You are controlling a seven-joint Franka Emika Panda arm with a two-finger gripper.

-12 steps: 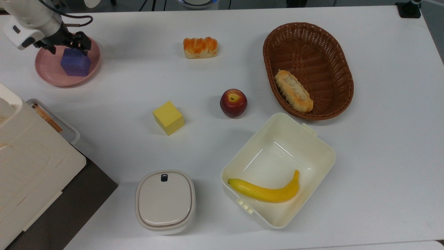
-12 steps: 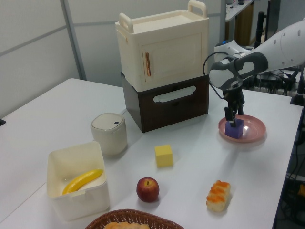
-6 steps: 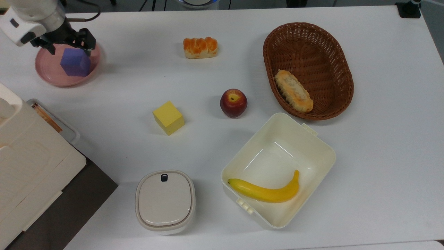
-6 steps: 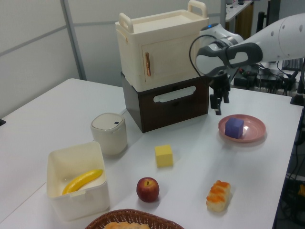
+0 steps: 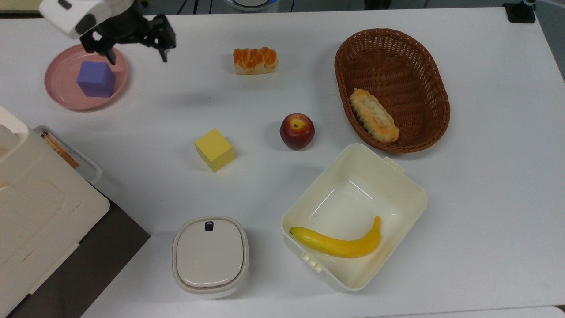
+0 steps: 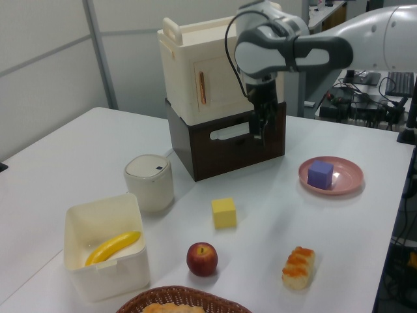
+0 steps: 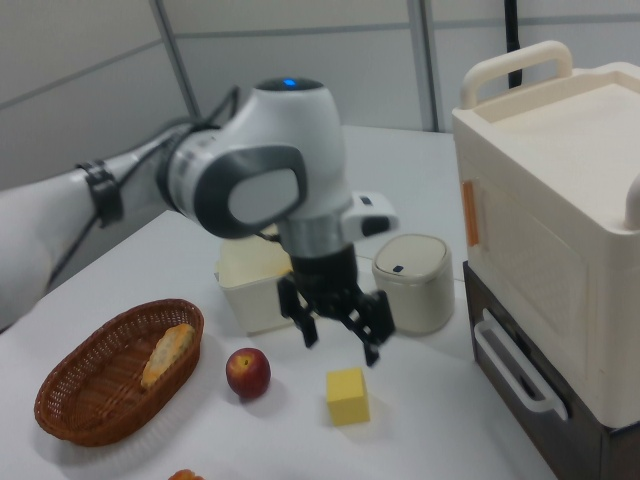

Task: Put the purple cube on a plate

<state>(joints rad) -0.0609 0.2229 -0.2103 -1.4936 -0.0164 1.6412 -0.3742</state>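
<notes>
Purple cube (image 5: 96, 78): matte blue-violet, plain unmarked faces, edges crisp. Location: seated flat on the plate (image 5: 62, 97), slightly toward the top view's right of its middle, one corner turned toward the viewer. In the left view it sits inside the raised rim (image 6: 348, 184), nothing touching it.

Plate: round, shallow, pale pink, on the white tabletop (image 5: 485, 198) near the top view's upper left corner.

Gripper (image 5: 134, 47): jaws released, spread wide with nothing between them. It hangs above the tabletop, just off the plate's edge on the top view's right; the cube lies from it toward the top view's lower left, well apart in height. In the right view the two black fingers (image 7: 371, 328) point downward, parted.

Judgement: placement looks complete; any coming move needs only to carry the arm clear without dipping back toward the plate.

Other items: yellow cube (image 5: 214, 149), apple (image 5: 297, 130), orange-topped bread (image 5: 255, 60), wicker basket (image 5: 423, 57) holding a loaf, cream box (image 5: 397, 185) with banana (image 5: 340, 244), lidded white canister (image 5: 209, 256).
</notes>
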